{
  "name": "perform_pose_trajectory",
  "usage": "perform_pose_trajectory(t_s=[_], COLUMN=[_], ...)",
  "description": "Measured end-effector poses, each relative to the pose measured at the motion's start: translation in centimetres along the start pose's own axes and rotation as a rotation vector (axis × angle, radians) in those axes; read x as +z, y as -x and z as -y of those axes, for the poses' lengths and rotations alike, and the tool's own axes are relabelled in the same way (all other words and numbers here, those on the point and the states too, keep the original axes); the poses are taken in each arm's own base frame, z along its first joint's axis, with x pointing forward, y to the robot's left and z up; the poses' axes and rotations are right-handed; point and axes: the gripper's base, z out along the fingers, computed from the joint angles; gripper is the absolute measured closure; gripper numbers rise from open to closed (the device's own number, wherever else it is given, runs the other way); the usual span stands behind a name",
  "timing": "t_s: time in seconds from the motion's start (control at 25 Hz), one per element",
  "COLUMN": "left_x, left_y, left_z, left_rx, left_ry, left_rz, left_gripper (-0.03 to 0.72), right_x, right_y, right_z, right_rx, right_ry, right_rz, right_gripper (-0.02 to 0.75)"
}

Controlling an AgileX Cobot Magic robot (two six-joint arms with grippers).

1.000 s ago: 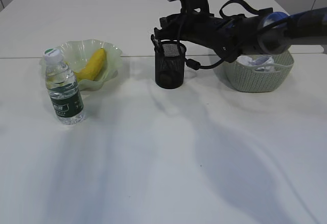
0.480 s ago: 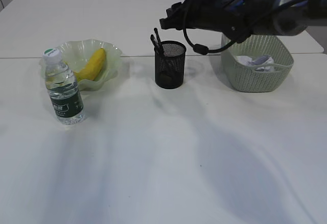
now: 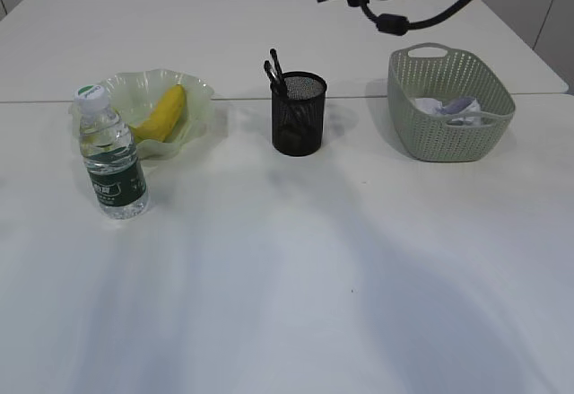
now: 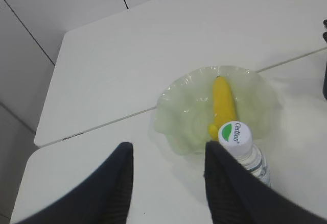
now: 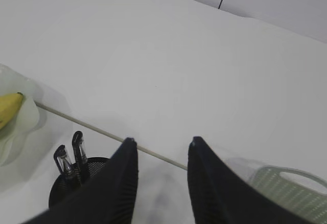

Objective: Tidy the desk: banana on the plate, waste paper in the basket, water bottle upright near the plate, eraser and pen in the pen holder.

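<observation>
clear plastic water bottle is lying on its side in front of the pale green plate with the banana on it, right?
Not quite. The clear plastic water bottle stands upright, white cap on top, as the exterior view shows. The rest holds: it is in front of the pale green wavy plate, and the yellow banana lies on that plate.

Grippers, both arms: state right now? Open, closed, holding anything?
Left gripper: open, empty, off to the side of the plate and water bottle.
Right gripper: open, empty, above the pen holder.
</observation>
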Motion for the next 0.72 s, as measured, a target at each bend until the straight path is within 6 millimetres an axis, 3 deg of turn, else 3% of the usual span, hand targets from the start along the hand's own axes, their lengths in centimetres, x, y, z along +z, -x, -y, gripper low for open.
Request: perform_pose_trajectory(t_s=[0.2,0.48,0.72], left_x=[0.0,0.0,0.0], left_y=[0.0,0.0,0.0], left_z=[0.0,0.0,0.0], left_rx=[0.000,0.000,0.000], left_ry=[-0.005,-0.005,-0.005], left_rz=[0.002,0.002,0.002], left_gripper=[0.360,0.360,0.360], right_x=[-3.4,-7.4,-12.9], right_y=[1.9,1.2,1.9], right_z=[0.6,-0.2,0.3], right_rx=[0.025,0.015,0.026], right_ry=[-0.008,0.131,0.154], right_rz=[-0.044,-0.128,-0.078], right_gripper=[0.486,0.486,0.486])
